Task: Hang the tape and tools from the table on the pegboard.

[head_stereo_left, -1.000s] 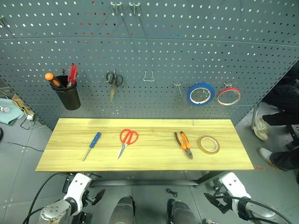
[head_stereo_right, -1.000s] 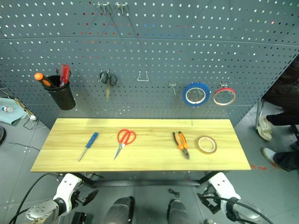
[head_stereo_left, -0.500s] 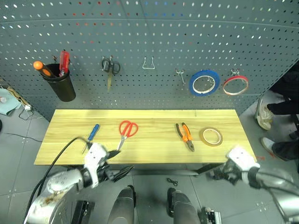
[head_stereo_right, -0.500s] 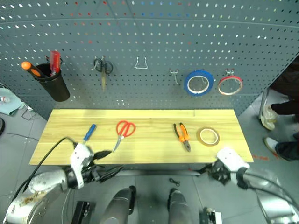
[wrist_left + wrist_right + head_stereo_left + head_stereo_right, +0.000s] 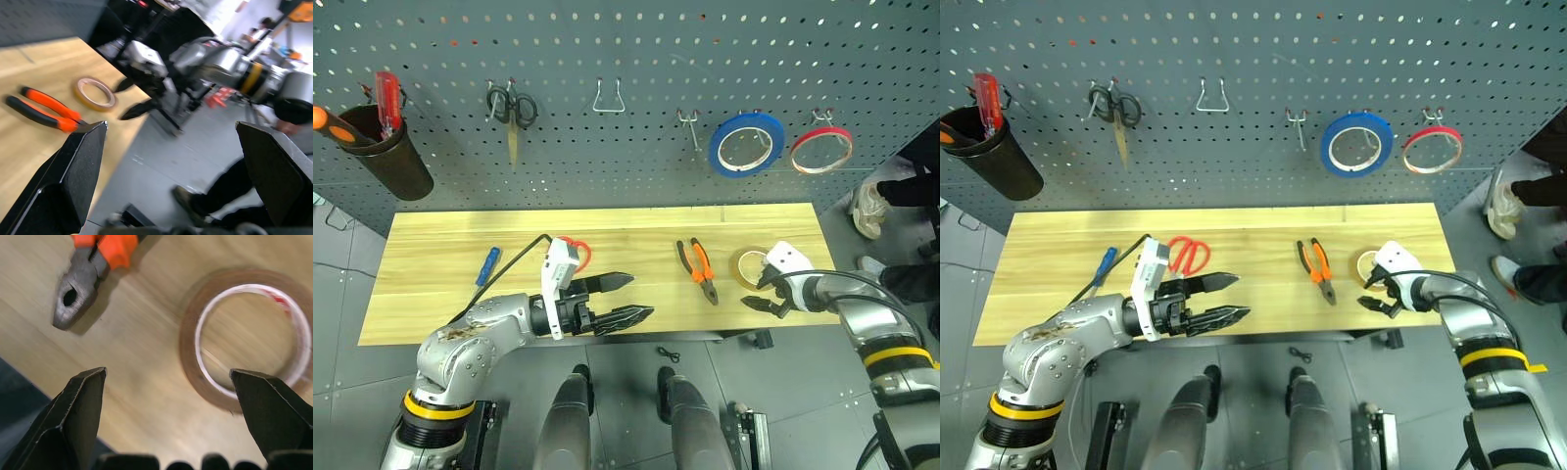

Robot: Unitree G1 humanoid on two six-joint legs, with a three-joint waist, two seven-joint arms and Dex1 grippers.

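Observation:
The tan tape (image 5: 745,260) lies flat near the right end of the yellow table (image 5: 431,294). My right gripper (image 5: 759,292) is open just in front of it, and in the right wrist view its right finger is over the tape's near edge. The orange-and-black pliers (image 5: 698,271) lie to the left of the tape. My left gripper (image 5: 639,297) is open and level, pointing right over the table's front edge. The red scissors (image 5: 576,244) are partly hidden behind that hand. The blue screwdriver (image 5: 486,264) lies further left. The grey-blue pegboard (image 5: 626,157) stands behind.
On the pegboard hang a black cup (image 5: 377,152) with screwdrivers, black scissors (image 5: 509,106), a blue tape roll (image 5: 715,147) and a red tape roll (image 5: 795,152). Bare hooks (image 5: 607,98) sit between the scissors and the rolls. A person's shoe (image 5: 869,211) is at the right.
The view has tipped downward. My left arm rose and swung right along the table's front edge. My right gripper moved forward up to the tape. Both stayed open.

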